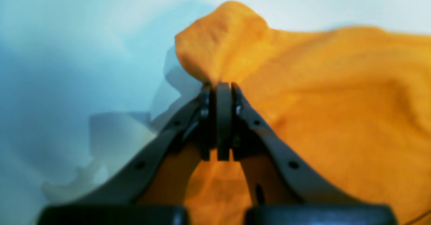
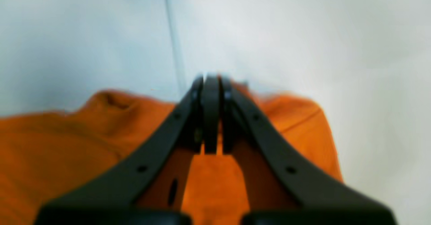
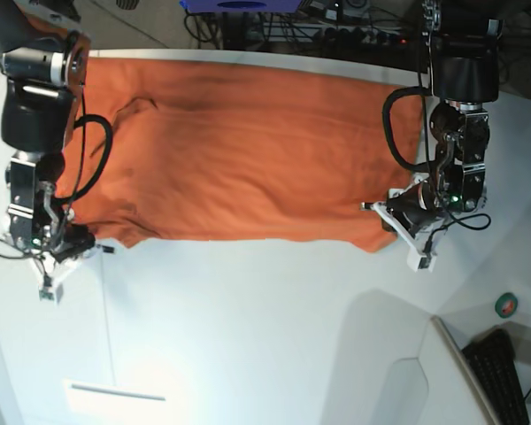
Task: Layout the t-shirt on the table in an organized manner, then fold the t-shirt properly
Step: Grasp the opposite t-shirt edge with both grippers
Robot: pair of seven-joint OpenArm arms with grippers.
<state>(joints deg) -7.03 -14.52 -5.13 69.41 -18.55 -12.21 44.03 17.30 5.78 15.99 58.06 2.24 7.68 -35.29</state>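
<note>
Base view shows the shirt (image 3: pixel 239 150) spread wide across the far half of the table (image 3: pixel 248 328), its long lower edge running roughly straight from one arm to the other, with a few shallow wrinkles near the collar end on that view's left. At the view's right, the left gripper (image 3: pixel 382 215) sits at the shirt's near corner; at the view's left, the right gripper (image 3: pixel 87 237) sits at the opposite near corner, beside a sleeve. Left wrist view gives the closer look: the left gripper (image 1: pixel 220 85) has its jaws pressed together on a bunch of orange cloth, which puckers up into a small peak just beyond the tips while the rest of the shirt (image 1: pixel 336 110) slopes away to the right over the table (image 1: pixel 67 50). Right wrist view shows the right gripper (image 2: pixel 210 78) likewise clamped tight, its tips at the hemmed edge of the shirt (image 2: pixel 67 144) with fabric passing under and between the jaws (the picture is blurred, so the exact bite is hard to read). A thin dark seam (image 2: pixel 173 43) in the table (image 2: pixel 303 33) runs away from those tips.
</note>
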